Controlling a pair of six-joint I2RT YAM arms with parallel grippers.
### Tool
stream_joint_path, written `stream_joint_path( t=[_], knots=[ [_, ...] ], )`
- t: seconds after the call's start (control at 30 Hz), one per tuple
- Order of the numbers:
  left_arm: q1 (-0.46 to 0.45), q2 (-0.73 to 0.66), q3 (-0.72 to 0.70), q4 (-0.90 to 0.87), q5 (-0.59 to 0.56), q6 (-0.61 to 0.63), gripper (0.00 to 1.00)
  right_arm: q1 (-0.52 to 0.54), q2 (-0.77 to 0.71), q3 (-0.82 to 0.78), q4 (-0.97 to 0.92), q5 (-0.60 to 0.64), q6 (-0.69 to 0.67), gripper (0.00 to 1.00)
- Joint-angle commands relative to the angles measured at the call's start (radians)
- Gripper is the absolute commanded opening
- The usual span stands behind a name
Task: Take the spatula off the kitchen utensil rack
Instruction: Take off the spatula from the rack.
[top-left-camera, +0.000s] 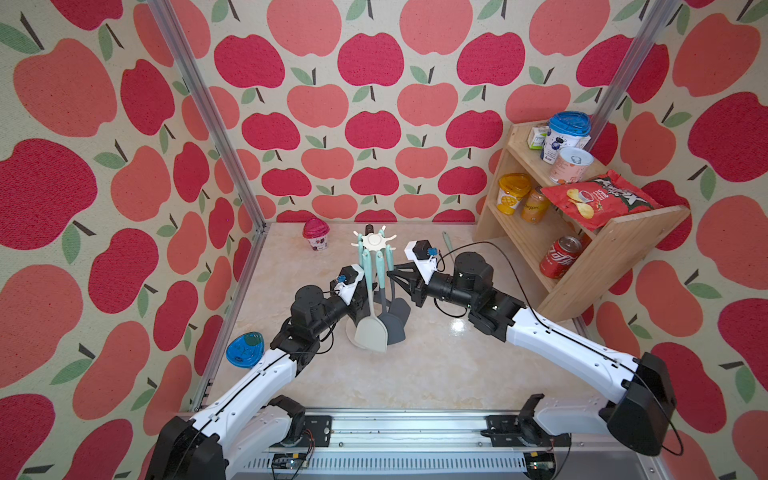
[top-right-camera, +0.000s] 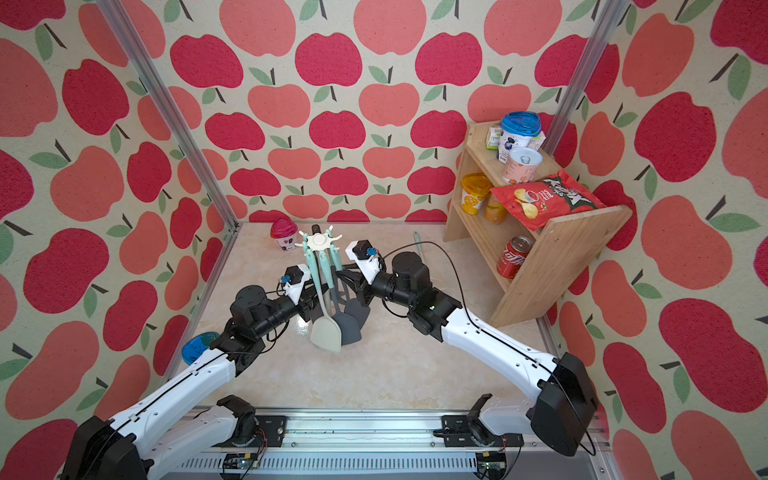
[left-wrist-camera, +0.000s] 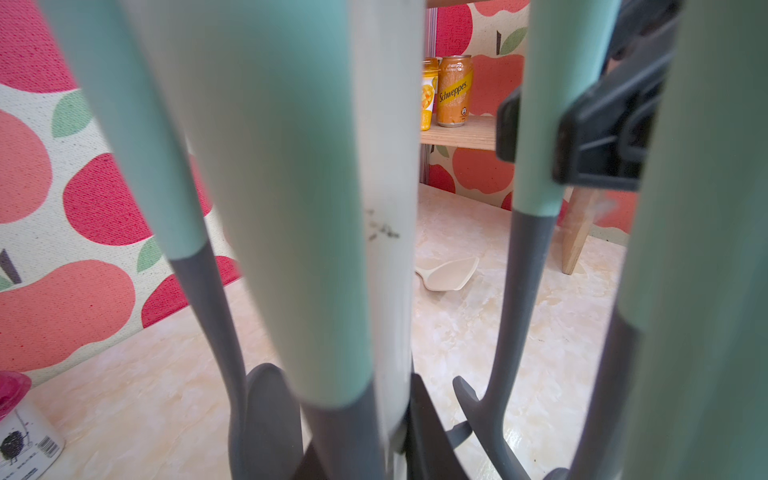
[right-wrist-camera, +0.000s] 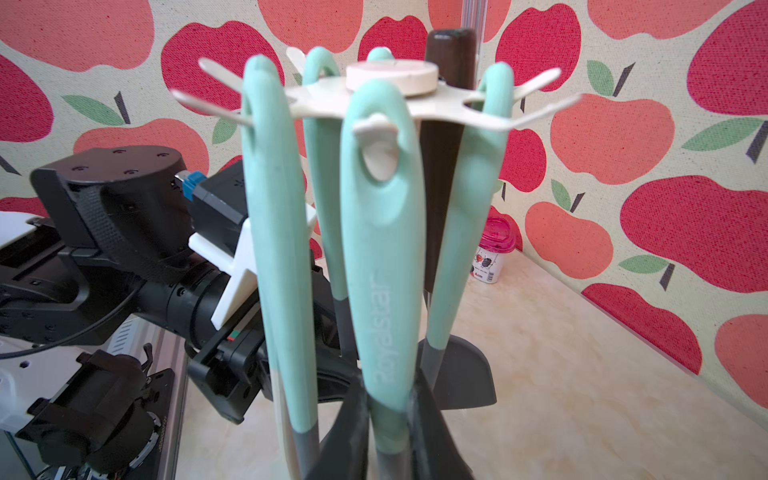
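Our right end effector (right-wrist-camera: 392, 417) gripped the spatula (right-wrist-camera: 380, 249); the left end effector (top-left-camera: 353, 311) was unclear. We needed a slight lift and a pull outward, off the hook.

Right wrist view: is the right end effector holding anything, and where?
Yes: the right end effector pinches the nearest mint-handled utensil low on its handle.

I see a cream-white kitchen utensil rack (top-left-camera: 375, 241), a spatula (right-wrist-camera: 382, 257) with mint-green handle and grey neck, a beige marbled table (top-left-camera: 415, 374), walls (top-left-camera: 374, 104) patterned with red and coral apples.
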Motion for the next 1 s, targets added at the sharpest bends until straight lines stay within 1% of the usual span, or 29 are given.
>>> stream_joint_path(
  t=[0.0, 0.47, 0.57, 0.7, 0.97],
  knots=[
    [-0.002, 0.039, -0.03, -0.158, -0.01, 0.06, 0.0, -0.004, -0.048, -0.013, -0.007, 0.044, -0.015, 0.0],
    [-0.003, 0.058, -0.031, -0.154, -0.013, 0.063, 0.0, -0.004, -0.123, -0.03, -0.015, 0.089, -0.041, 0.0],
    [-0.003, 0.06, -0.031, -0.151, -0.013, 0.063, 0.0, -0.005, -0.14, -0.032, -0.018, 0.124, -0.04, 0.0],
    [-0.003, 0.062, -0.029, -0.15, -0.013, 0.064, 0.0, -0.011, -0.15, -0.023, -0.043, 0.208, -0.03, 0.0],
    [-0.003, 0.055, -0.032, -0.152, -0.012, 0.062, 0.0, -0.052, -0.149, 0.014, -0.101, 0.354, 0.003, 0.0]
  ],
)
